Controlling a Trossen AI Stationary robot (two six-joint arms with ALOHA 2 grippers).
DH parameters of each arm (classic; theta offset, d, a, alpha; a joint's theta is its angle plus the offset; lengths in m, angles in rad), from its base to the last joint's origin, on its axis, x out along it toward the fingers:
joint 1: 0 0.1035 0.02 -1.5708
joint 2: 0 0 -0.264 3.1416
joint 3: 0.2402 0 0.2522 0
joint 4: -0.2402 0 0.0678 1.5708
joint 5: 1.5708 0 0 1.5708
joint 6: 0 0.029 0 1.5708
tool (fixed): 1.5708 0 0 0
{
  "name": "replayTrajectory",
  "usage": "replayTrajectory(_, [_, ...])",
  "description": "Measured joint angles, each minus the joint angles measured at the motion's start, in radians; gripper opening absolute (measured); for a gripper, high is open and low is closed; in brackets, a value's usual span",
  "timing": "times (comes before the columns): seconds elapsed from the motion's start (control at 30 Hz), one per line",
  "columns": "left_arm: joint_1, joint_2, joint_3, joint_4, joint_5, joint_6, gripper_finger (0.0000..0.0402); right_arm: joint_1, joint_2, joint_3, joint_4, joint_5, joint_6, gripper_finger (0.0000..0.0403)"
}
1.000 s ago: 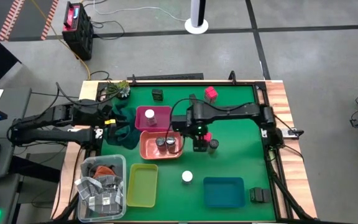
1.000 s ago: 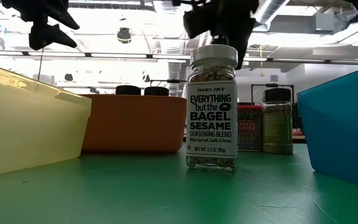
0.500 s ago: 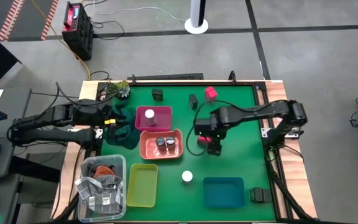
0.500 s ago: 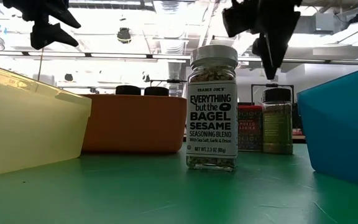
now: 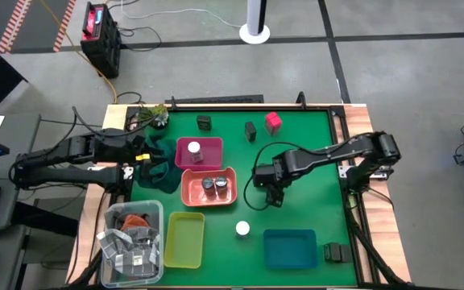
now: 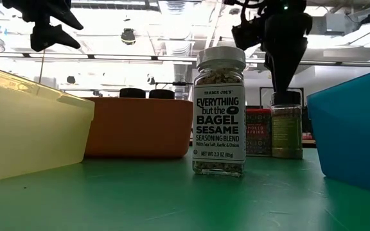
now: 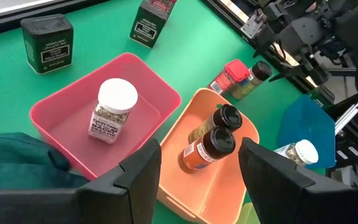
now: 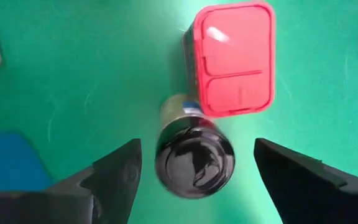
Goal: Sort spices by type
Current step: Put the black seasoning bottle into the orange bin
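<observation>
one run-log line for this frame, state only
right gripper: open, above dark-lidded jar beside pink box | left gripper: open, waiting by pink tray | orange tray: two jars

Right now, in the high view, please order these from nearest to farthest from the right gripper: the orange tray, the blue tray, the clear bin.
From the right gripper:
1. Orange tray, just toward the left arm's side.
2. Blue tray, at the front edge.
3. Clear bin, front left corner.
</observation>
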Motion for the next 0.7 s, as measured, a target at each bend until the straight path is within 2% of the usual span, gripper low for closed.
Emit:
replayTrajectory(0.4, [0.0, 0.0, 0.0, -0.001, 0.0, -0.002, 0.0206, 0.0, 0.001, -0.149, 0.16, -0.021, 0.045, 0.0309])
replayTrajectory(0.7, [0.0, 0.0, 0.0, -0.001, 0.002, -0.004, 0.0206, -0.002, 0.002, -0.184, 0.211, -0.042, 0.056, 0.023])
